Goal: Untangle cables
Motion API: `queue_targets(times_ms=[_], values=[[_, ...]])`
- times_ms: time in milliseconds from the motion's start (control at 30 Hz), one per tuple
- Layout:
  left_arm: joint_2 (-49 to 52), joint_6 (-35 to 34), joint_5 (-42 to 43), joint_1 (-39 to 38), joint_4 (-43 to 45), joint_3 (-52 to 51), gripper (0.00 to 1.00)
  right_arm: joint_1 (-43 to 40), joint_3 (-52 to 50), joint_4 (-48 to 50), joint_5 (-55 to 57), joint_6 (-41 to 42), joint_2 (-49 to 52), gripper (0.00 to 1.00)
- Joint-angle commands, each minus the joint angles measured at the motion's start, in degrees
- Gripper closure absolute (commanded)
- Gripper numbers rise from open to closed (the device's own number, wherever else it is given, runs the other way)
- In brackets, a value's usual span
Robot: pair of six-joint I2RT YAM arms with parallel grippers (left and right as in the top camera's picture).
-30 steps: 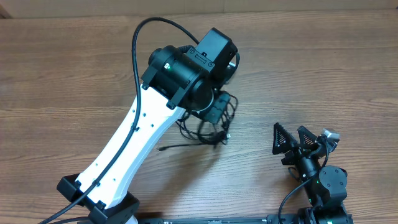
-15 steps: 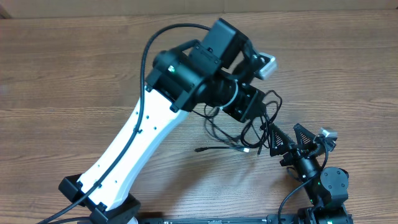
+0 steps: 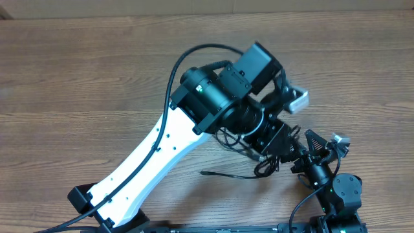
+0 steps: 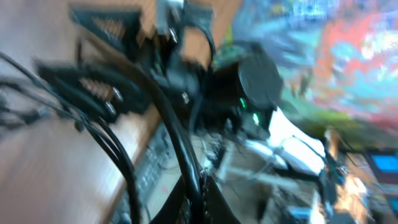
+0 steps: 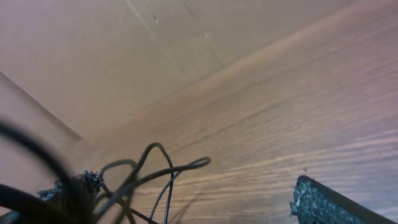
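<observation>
Table (image 3: pixel 77 77): mid-brown, streaked wood grain.
Cables (image 3: pixel 223 174): black throughout.
Left arm (image 3: pixel 152 165): long white link, black joints, one small green light.
Right gripper (image 3: pixel 303 147): black; fingers (image 5: pixel 323 204) dark grey, stippled.
Right arm (image 3: pixel 343 193): white link, black joints, green light.

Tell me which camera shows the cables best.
Overhead. It shows the cables sharply, bunched beneath the left arm with one end trailing on the table, though the arm hides part. The right wrist view catches only a few loops; the left wrist view is motion-blurred, its cords hard to follow.
</observation>
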Motion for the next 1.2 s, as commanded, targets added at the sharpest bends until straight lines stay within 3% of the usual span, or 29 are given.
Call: queue_targets(times_ms=[0,133,300,633,700,833,1033,1167], values=[[-1.73,-0.28,8.41,-0.09,-5.27,1.29,0.96,-0.22,0.44,-1.51,4.57,-0.09,-0.13,0.0],[-1.75,2.78,9.11,0.31,-10.75,1.29,0.96,-0.22,0.44,-3.65,7.67,-0.09,-0.13,0.0],[-1.79,7.15,6.56,1.77,-10.75,1.29,0.96,-0.22,0.44,-5.18,10.21,-0.09,-0.13,0.0],[-1.79,2.23,-19.93,7.1,-10.75,1.29,0.96,-0.22,0.44,-8.55,15.93,-0.04,-0.13,0.0],[-1.79,-1.9,-31.61,7.69,-10.75,1.29,0.96,-0.22,0.44,-8.55,16.06,-0.04,-0.13,0.0],[-1.79,-7.54,-46.95,7.76,-10.75,1.29,0.96,-0.22,0.44,-8.55,16.06,-0.04,-0.13,0.0],[-1.79,-9.35,-59.6,7.76,-10.75,1.29,0.96,-0.22,0.44,-8.57,16.09,-0.07,-0.13,0.0],[-1.79,-9.35,-63.21,7.76,-10.75,1.29,0.96,-0.22,0.44,-8.55,16.09,-0.04,-0.13,0.0]])
